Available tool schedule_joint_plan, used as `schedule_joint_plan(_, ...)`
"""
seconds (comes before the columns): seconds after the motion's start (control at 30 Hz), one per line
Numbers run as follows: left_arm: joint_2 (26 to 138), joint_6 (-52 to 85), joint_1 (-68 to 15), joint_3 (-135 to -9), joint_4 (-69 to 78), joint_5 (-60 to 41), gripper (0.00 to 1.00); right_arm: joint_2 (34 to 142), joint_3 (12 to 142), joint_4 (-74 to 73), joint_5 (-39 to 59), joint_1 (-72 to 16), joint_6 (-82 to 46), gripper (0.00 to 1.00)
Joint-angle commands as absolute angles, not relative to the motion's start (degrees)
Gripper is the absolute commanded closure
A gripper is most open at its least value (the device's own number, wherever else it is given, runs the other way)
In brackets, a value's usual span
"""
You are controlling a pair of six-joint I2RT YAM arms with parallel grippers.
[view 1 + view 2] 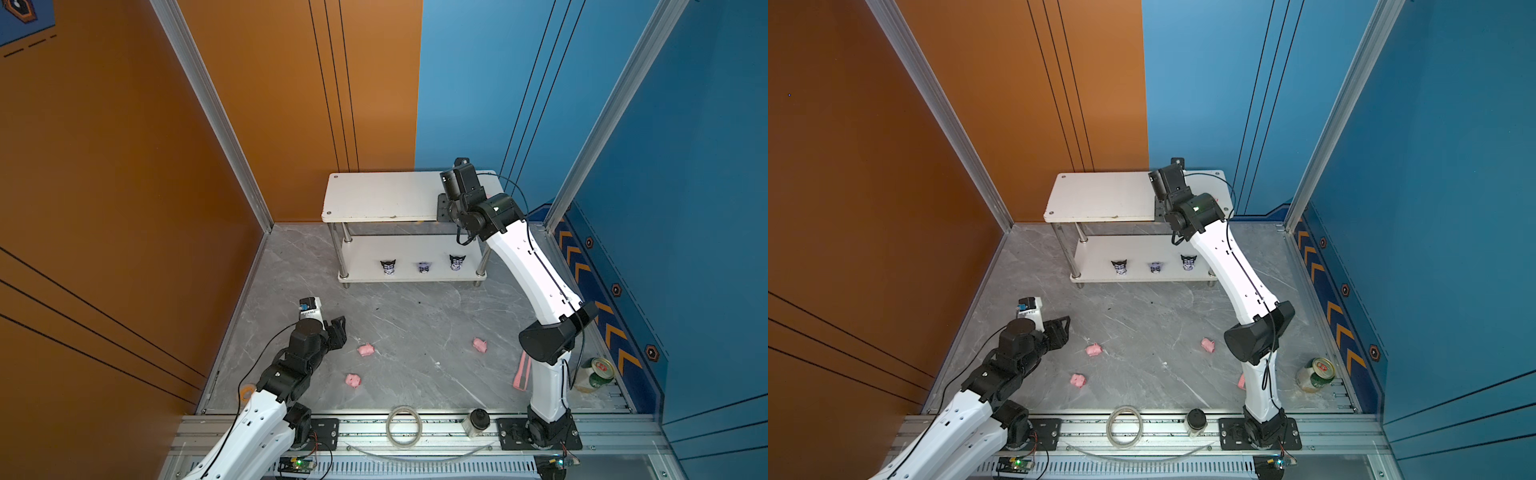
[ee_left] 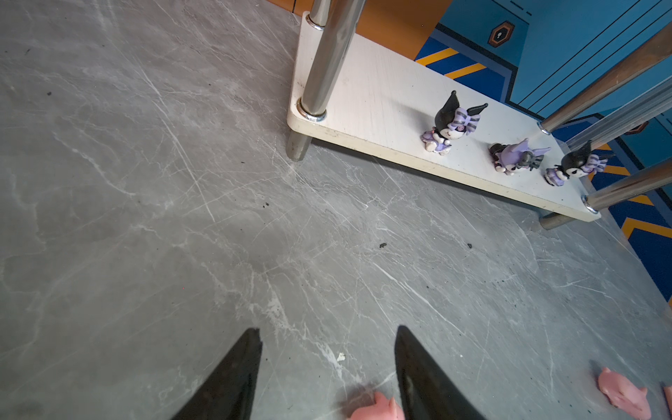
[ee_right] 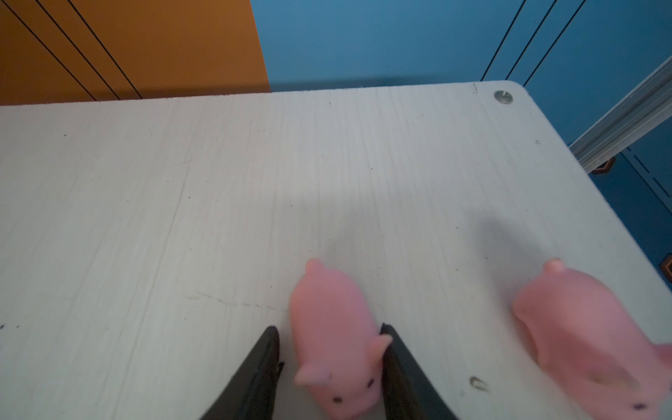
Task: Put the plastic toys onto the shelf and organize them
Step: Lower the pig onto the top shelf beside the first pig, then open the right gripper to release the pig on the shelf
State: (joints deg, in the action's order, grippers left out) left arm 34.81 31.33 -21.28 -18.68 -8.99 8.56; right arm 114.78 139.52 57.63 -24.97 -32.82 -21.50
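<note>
We have 3 cartoon figures point(image 1: 423, 267) on the lower board of the shelf point(image 1: 374, 195), 2 pigs point(image 3: 582, 320) at its top's 3 o'clock end, the right gripper point(image 3: 328, 327) with jaws loose around 1, and 3 floor pigs point(image 1: 365, 350) toward 6 o'clock, 2 of them by the left gripper point(image 2: 327, 329), jaws spread.

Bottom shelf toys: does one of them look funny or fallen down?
Yes. The middle figure on the shelf's lower board seems tipped over, with its purple ears pointing sideways. The two black-eared figures on either side of it look upright.
</note>
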Motion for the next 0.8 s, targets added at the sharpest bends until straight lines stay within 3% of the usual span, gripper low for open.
schedule_joint_plan(0.0,34.1,30.7,-20.6,-18.6,-10.1,7.7,0.39,116.8,140.1,59.1,-23.9,-33.5,-22.0,0.5)
schedule_joint_plan(0.77,34.0,30.9,-20.6,-18.9,-10.3,7.4,0.39,110.1,137.3,59.6,-23.7,-34.2,-20.1,0.42)
